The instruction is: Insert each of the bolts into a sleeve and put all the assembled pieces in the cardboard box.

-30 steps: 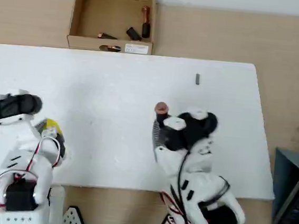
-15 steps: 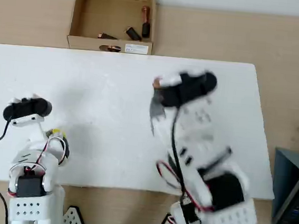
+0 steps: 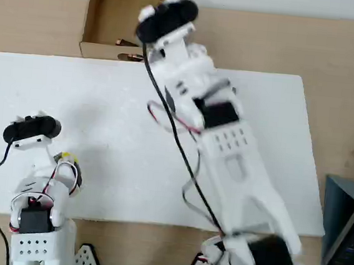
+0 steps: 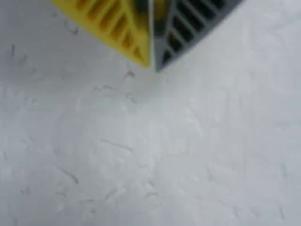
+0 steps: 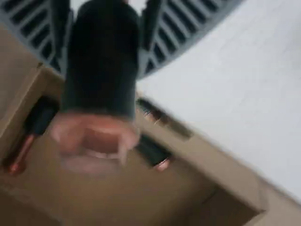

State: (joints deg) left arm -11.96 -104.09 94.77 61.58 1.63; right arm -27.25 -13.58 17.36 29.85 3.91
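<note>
High view: the right arm [image 3: 225,150] is extended across the white board [image 3: 103,119], with its wrist end above the near right part of the cardboard box [image 3: 91,18]. The box stands on the wooden table [image 3: 37,25], touching the far edge of the board. The left arm [image 3: 40,188] is folded at the near left corner of the board.

Right wrist view: the right gripper [image 5: 103,33] pinches a black sleeve [image 5: 101,66] between its two grey ribbed fingers [image 5: 188,28]. The copper head of a bolt [image 5: 94,141] projects from the lower end of the sleeve. The held assembly hangs above the open interior of the box, clear of its floor. One assembled piece [image 5: 35,125] lies on the box floor near a side wall. A second assembled piece [image 5: 153,151] lies near the wall next to the board.

Left wrist view: the left gripper [image 4: 151,56] has its yellow and grey fingers pressed together at the tips, with nothing between them, just above the board.
</note>
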